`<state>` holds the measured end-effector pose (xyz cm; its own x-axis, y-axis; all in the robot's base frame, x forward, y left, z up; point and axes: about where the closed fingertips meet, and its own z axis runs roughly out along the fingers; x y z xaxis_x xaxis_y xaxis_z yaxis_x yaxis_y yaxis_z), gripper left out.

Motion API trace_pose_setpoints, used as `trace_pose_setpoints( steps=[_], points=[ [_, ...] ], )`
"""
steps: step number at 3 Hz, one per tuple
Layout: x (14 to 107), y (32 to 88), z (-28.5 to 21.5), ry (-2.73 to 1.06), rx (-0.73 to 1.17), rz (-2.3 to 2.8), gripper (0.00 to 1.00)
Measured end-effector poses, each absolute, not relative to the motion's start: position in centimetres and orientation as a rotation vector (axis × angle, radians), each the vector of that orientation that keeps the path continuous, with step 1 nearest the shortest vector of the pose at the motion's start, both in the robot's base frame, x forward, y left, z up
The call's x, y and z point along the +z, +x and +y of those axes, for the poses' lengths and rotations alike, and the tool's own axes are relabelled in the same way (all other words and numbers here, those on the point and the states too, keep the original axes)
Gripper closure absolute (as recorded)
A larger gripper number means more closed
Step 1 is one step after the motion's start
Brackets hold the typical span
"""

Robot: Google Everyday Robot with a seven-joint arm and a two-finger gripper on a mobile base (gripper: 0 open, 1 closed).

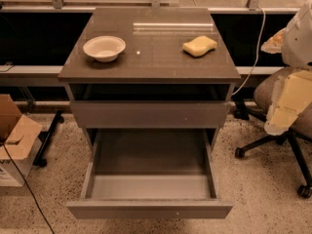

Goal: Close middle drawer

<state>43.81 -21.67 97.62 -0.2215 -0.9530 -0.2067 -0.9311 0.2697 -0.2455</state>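
The middle drawer (148, 209) is pulled far out of the grey-brown cabinet (146, 74). Its slim handle-less front panel carries a tiny pale dot. Its lighter grey inner floor (151, 186) holds nothing. Above it sits a taller-fronted drawer (148, 114), nearly flush with the cabinet. My gripper (279, 125) hangs at the right edge of the camera view, on the pale arm. It is to the right of the cabinet, apart from it, higher than the upper drawer and well above and right of the open drawer's front.
A white bowl (104, 48) and a yellow sponge (200, 46) lie on the cabinet top. An office chair (278, 140) stands on the floor at the right, behind my arm. A cardboard box (14, 140) and a cable (24, 184) are at the left.
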Motion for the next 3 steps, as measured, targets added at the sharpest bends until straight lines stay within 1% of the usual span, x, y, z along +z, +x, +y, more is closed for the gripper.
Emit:
trace_pose_setpoints(
  steps=[1, 2, 3],
  points=[
    [97.6, 43.8, -21.7, -1.725, -0.098, 2.232, 0.00],
    [97.7, 43.8, -21.6, -1.723, -0.102, 2.226, 0.09],
    [96.3, 43.6, -21.2, -1.727, -0.082, 2.218, 0.32]
  ],
)
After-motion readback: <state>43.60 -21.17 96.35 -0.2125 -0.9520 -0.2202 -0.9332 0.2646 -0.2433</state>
